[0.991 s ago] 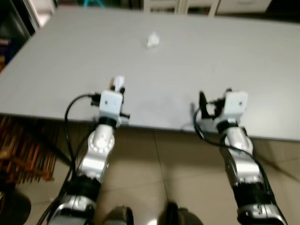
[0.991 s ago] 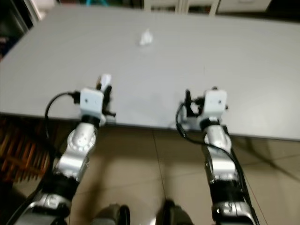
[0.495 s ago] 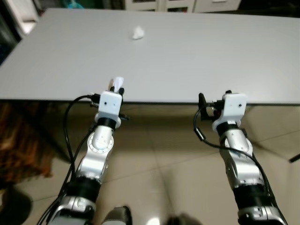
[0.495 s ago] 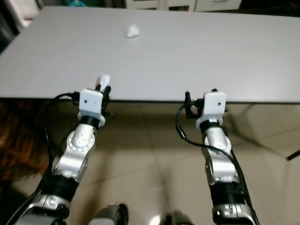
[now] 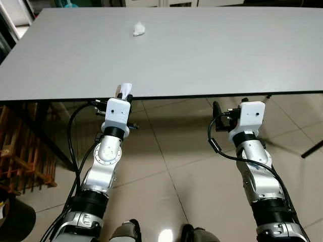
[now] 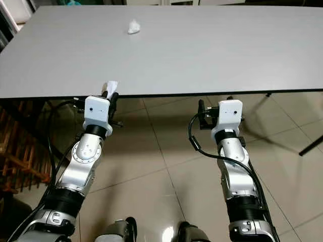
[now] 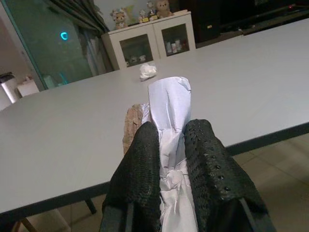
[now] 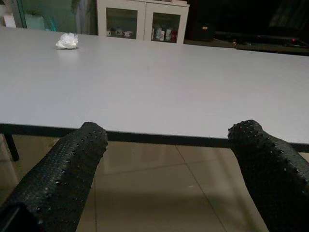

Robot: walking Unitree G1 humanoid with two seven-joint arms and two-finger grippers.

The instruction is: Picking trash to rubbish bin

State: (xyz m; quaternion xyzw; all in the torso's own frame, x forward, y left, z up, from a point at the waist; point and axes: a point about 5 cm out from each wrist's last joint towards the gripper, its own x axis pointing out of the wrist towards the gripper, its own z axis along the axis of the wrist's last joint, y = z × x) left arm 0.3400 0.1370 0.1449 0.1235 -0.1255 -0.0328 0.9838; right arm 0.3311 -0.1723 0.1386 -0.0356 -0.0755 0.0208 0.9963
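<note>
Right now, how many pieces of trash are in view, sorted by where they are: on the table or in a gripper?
On the grey table: 1, a crumpled white tissue
In the left gripper: 1, a white paper scrap
In the right gripper: 0, open
Total: 2

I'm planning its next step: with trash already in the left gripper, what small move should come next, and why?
Probably turn away towards the bin. The left gripper is shut on a white wrapper, so that piece is ready to drop, and a black bin is in sight on the floor at the lower left. The crumpled tissue lies far across the table, and the open right gripper hangs off its near edge.
</note>
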